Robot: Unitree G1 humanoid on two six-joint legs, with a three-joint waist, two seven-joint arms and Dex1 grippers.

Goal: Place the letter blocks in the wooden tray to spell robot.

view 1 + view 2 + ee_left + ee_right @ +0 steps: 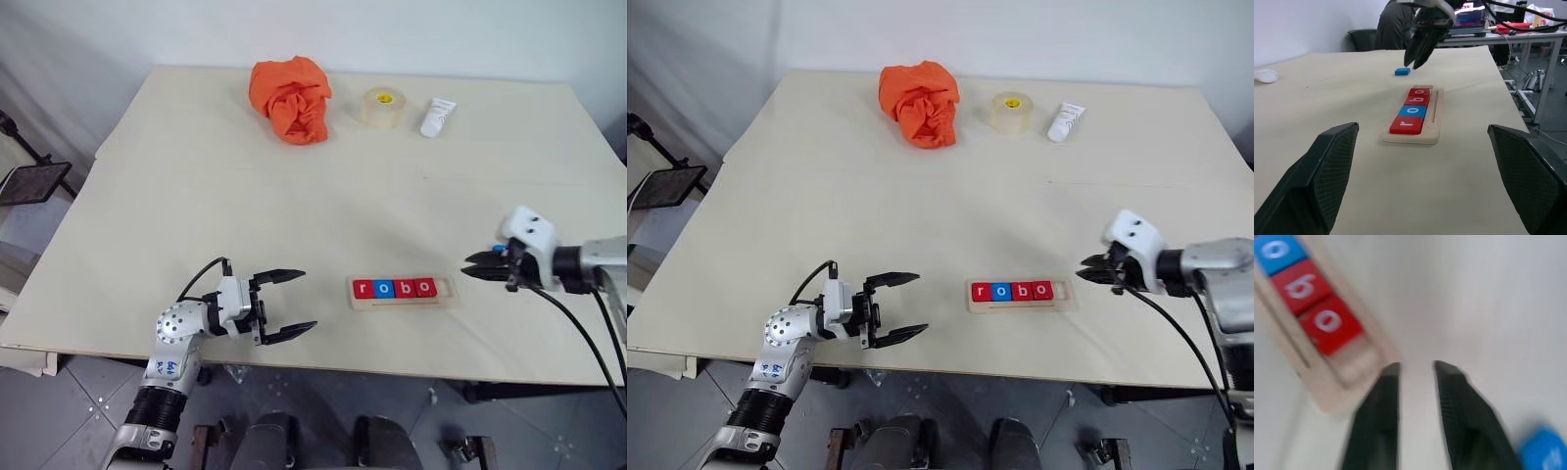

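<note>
Lying loose at the right of the frame beside the right gripper (1418,377), fingers slightly parted, empty: last blue block (1402,71); wooden tray (403,291) lower centre holds r-o-b-o; left gripper (286,305) wide open; block probably light, rigid, slick; pinch opposite edges.

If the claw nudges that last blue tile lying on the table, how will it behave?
The small flat blue square tile looks rigid and light, so it would probably slide, not roll or tip. Lying low on the pale table, it may be hard to pinch.
</note>
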